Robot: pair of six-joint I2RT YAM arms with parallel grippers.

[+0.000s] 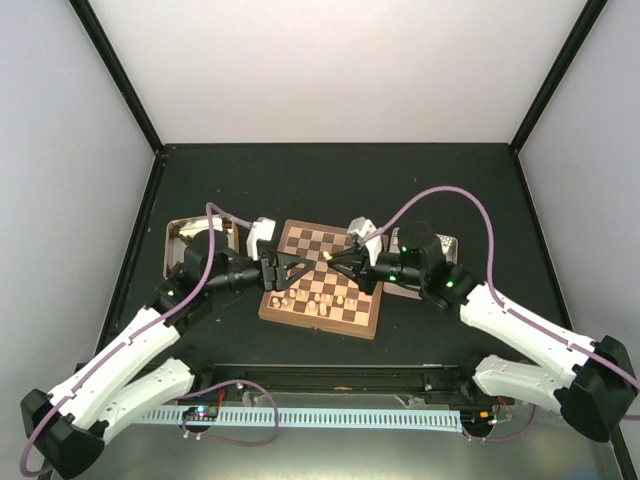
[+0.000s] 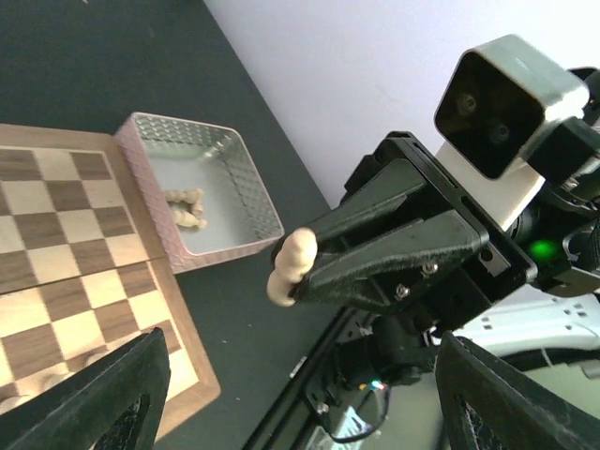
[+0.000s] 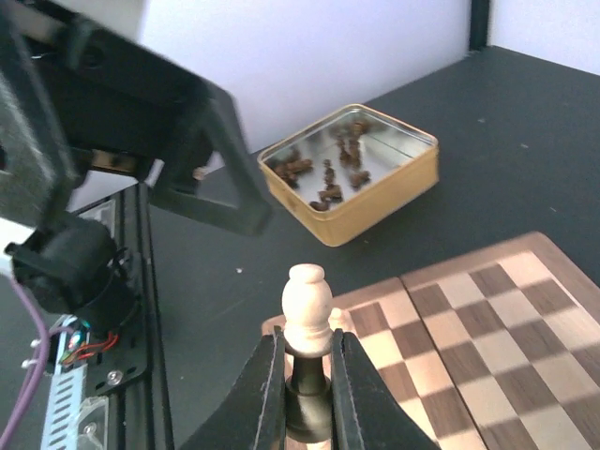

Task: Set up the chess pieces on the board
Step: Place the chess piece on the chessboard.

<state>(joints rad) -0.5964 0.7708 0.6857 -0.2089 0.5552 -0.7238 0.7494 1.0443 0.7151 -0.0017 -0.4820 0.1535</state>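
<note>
Gold tin (image 3: 375,206) sits left on the black table (image 1: 340,180), pink textured tin (image 2: 230,248) right. White slotted cable duct (image 1: 330,417) runs along near edge.

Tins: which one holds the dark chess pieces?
The gold tin, holding dark brown pieces; the pink-walled tin holds only pale ones.

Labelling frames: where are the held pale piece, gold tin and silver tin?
Pale piece (image 3: 307,292): right wrist view, its rounded head.
Gold tin (image 3: 384,197): right wrist view, near outer wall.
Silver tin (image 2: 225,211): left wrist view, bare floor.
</note>
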